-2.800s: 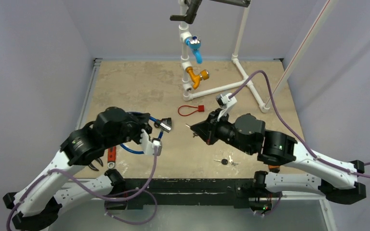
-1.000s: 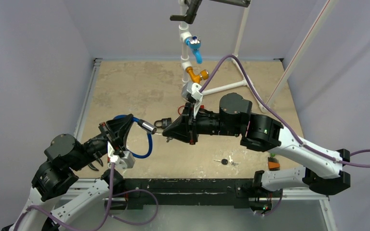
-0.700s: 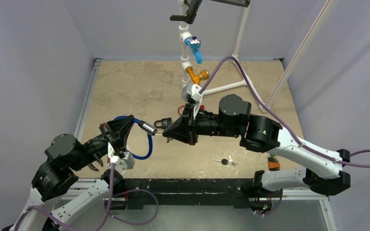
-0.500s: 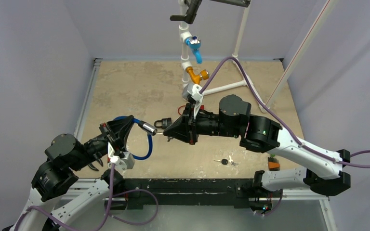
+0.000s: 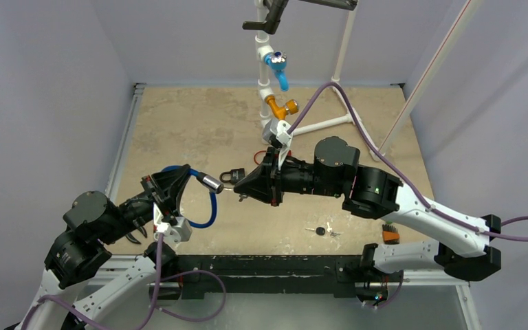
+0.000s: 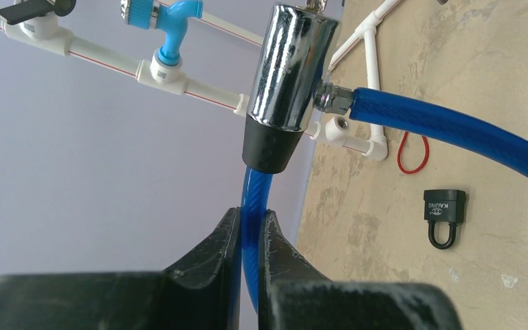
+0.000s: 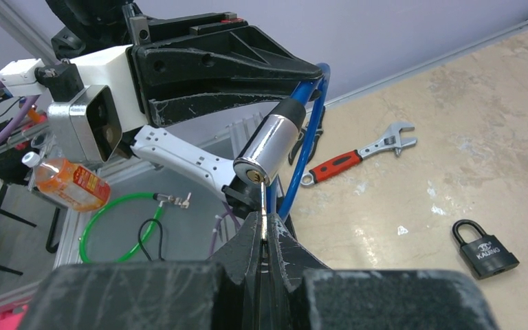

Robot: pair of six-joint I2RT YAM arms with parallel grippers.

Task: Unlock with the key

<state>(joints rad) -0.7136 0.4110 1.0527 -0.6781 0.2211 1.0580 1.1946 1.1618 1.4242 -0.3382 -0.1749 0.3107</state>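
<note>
The right arm is now reaching farther left than before, up to the lock. A padlock (image 6: 444,210) reading KAIING is lying on the desk (image 5: 192,130). The left end effector (image 6: 249,218) is clamping narrowly on the blue cable (image 6: 447,134). The right end effector (image 7: 264,224) is pinching the key (image 7: 263,203), whose tip is touching the chrome cylinder (image 7: 265,152). A red-handled wrench (image 7: 344,162) is lying beyond.

Red-handled wrench (image 7: 361,155) on tabletop (image 5: 199,124); blue tap (image 5: 278,69) above orange tap (image 5: 280,110) on white piping (image 5: 344,47).

The far-left counter (image 5: 179,117) lies open. The raised blue cable lock (image 5: 211,181) bars the middle, a black padlock (image 5: 232,175) just behind it, the pipe frame (image 5: 345,42) beyond.
</note>
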